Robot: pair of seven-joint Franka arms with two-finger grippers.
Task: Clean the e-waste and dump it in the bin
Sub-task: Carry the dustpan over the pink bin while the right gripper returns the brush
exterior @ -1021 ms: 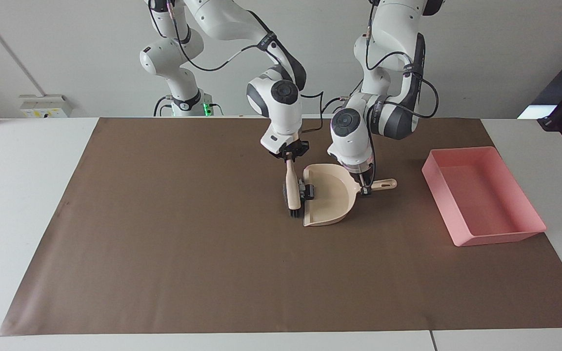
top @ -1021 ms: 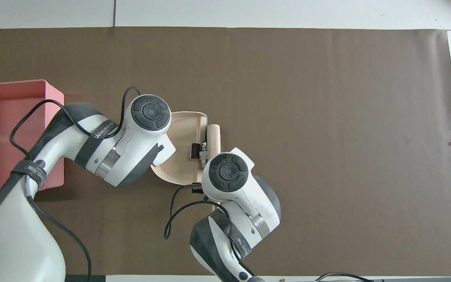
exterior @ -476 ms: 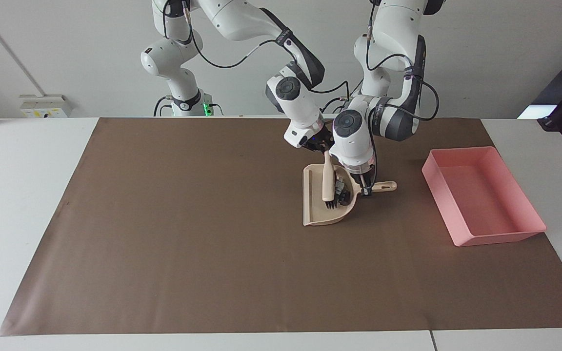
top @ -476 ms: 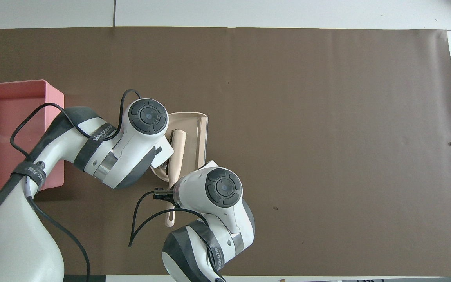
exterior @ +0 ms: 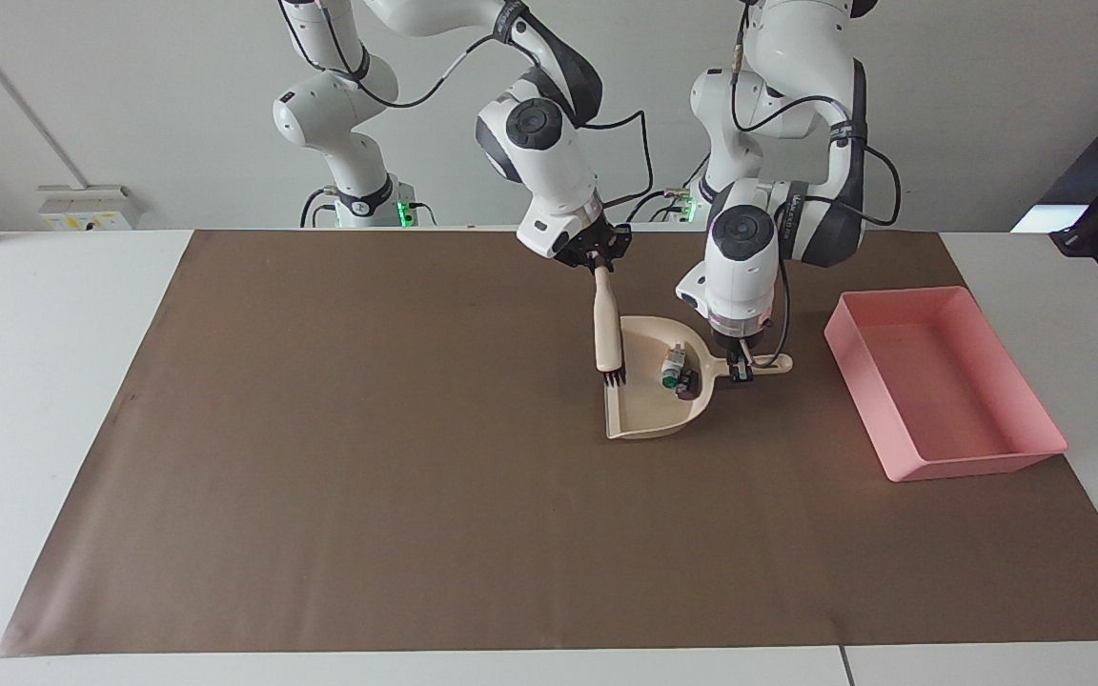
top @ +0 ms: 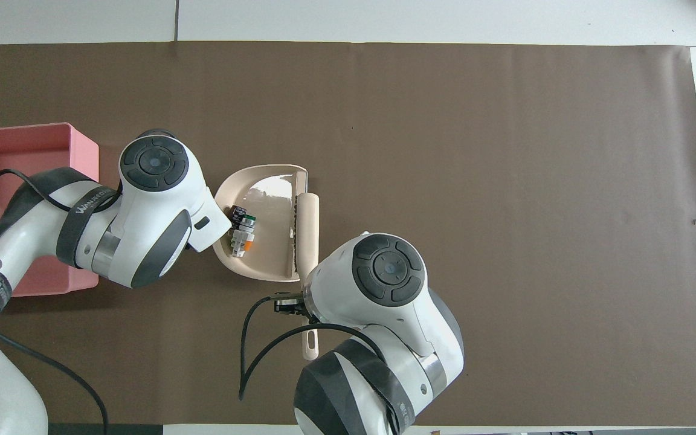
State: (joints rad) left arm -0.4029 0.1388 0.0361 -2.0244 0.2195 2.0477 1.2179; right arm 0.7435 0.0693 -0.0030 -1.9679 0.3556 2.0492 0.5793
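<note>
Facing view: dustpan (exterior: 649, 400) lies on the brown mat (exterior: 320, 457) near mid-table, its handle toward the bin (exterior: 945, 381)
E-waste: small cluster (exterior: 676, 370) sits inside the dustpan, close to the wall at the handle end; the overhead view confirms it (top: 241, 228)
Bin: on the mat at the left arm's end of the table, apart from the dustpan
Left gripper: (exterior: 738, 360) pinching the dustpan handle
Right gripper: (exterior: 595, 259) clamped on the brush (exterior: 608, 329), bristles hanging over the dustpan's open lip
Stage, as judged: sweeping looks complete; carrying to the bin remains
Risk one: tipping the open lip downward on the lift would let the bits slide back onto the mat
Risk two: brush hangs close to the lip; lifting the dustpan before it clears could knock the dustpan
Change from half a second ago: brush was down inside the dustpan over the cluster; it is now raised and drawn back to the lip, and the dustpan has shifted slightly toward the bin
</note>
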